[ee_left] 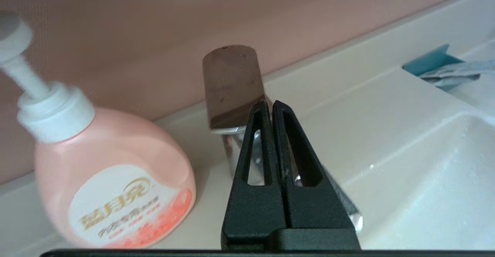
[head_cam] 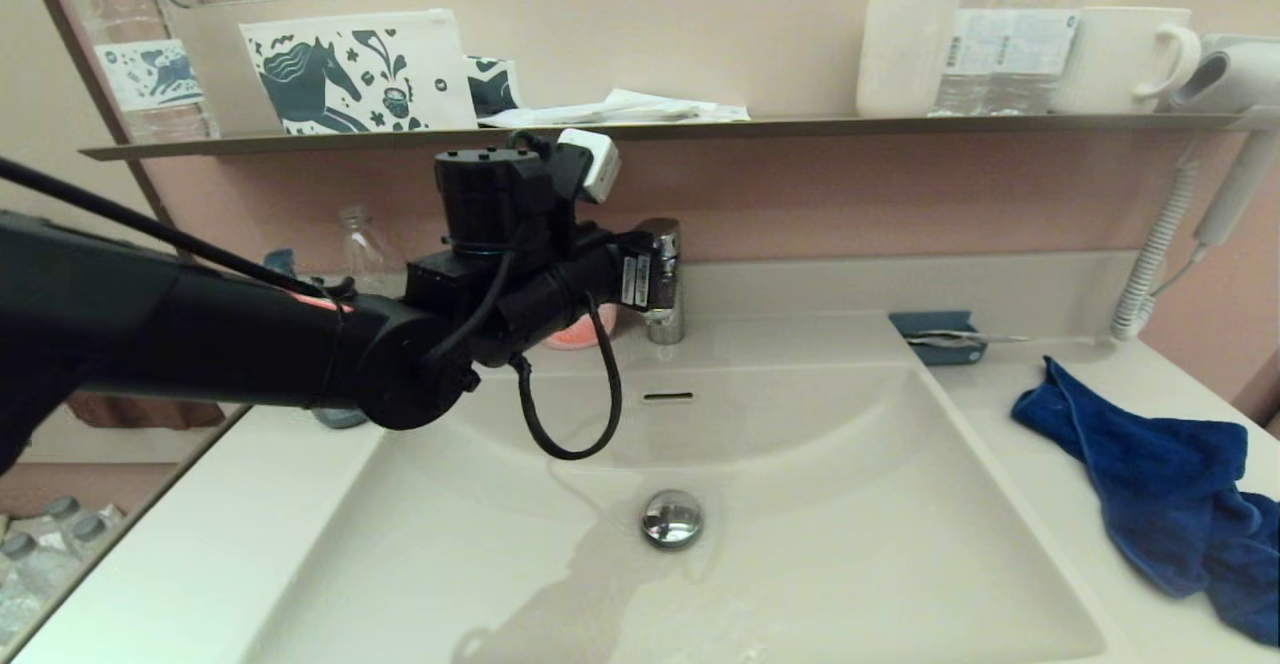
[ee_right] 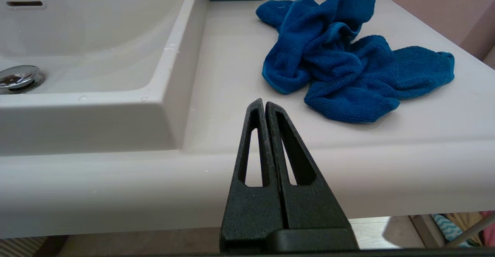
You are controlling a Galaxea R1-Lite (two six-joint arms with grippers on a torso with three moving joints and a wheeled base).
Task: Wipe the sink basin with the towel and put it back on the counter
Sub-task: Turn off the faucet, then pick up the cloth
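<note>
The left end effector (ee_left: 269,106), its two black fingers pressed together on nothing, sits at the chrome faucet lever (ee_left: 231,86) in the middle of the left wrist view, close beside a pink pump bottle of soap (ee_left: 110,175) whose label carries gold Chinese characters I cannot read for certain. A careless swing there could knock the bottle over or nudge the lever and run water into the off-white rectangular sink basin (head_cam: 850,504). The right end effector (ee_right: 265,106), also closed and empty, hangs off the table (ee_right: 239,75) front edge, short of the crumpled royal-blue terry towel (ee_right: 344,63) in the upper right; a shallow pinch might drag it off the rim.
</note>
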